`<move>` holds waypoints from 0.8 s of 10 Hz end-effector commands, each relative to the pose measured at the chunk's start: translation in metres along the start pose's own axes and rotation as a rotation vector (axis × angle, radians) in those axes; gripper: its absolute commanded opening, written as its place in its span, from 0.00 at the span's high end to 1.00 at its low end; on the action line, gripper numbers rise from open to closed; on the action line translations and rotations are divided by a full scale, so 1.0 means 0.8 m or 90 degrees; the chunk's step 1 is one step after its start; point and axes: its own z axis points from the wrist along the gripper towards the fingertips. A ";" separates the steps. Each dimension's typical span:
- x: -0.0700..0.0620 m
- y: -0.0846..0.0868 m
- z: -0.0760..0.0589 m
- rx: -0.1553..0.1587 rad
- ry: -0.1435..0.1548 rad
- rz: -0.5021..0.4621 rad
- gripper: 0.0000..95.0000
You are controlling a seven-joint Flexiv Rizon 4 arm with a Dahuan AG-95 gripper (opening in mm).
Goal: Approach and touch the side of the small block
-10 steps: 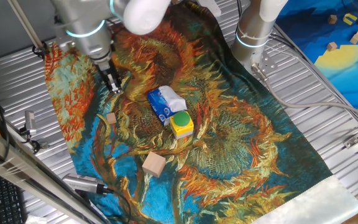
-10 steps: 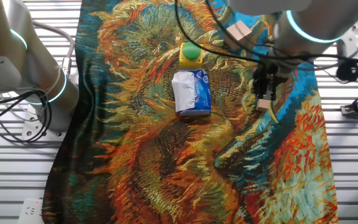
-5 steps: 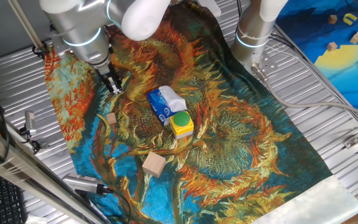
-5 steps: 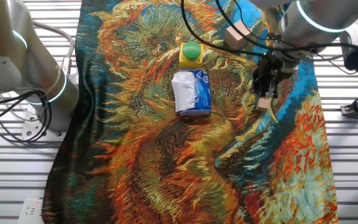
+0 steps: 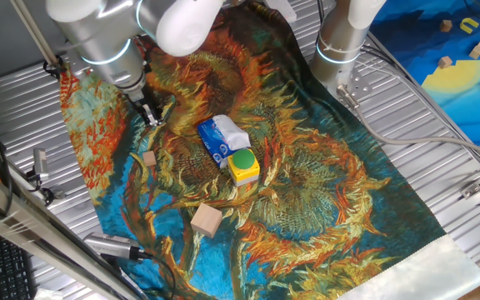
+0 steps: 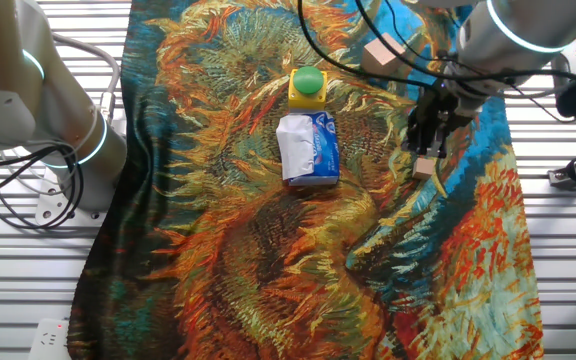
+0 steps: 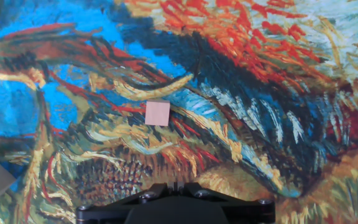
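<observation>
The small block (image 5: 149, 157) is a tiny light-brown wooden cube lying on the sunflower-print cloth (image 5: 307, 192). It also shows in the other fixed view (image 6: 424, 167) and in the hand view (image 7: 158, 113), a little above centre. My gripper (image 5: 150, 117) hangs above the cloth, a short way behind the block and not touching it. In the other fixed view the gripper (image 6: 426, 140) is just above the block. In the hand view the gripper (image 7: 174, 185) shows at the bottom edge with its fingers together and nothing between them.
A larger pale tan wooden block (image 5: 207, 220) lies near the cloth's front left edge. A blue-and-white tissue packet (image 5: 221, 138) and a yellow block with a green round top (image 5: 243, 165) sit mid-cloth. A second arm's base (image 5: 340, 42) stands behind.
The arm's wrist has tilted slightly away over the cloth edge. The fingertips stay almost in place above the small block. The block has not moved.
</observation>
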 end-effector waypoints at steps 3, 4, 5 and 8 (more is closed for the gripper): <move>-0.004 -0.004 0.006 -0.001 -0.007 -0.016 1.00; -0.003 -0.015 0.036 -0.005 -0.021 -0.013 1.00; -0.001 -0.018 0.047 -0.006 -0.025 -0.009 1.00; 0.000 -0.024 0.072 -0.009 -0.029 -0.005 1.00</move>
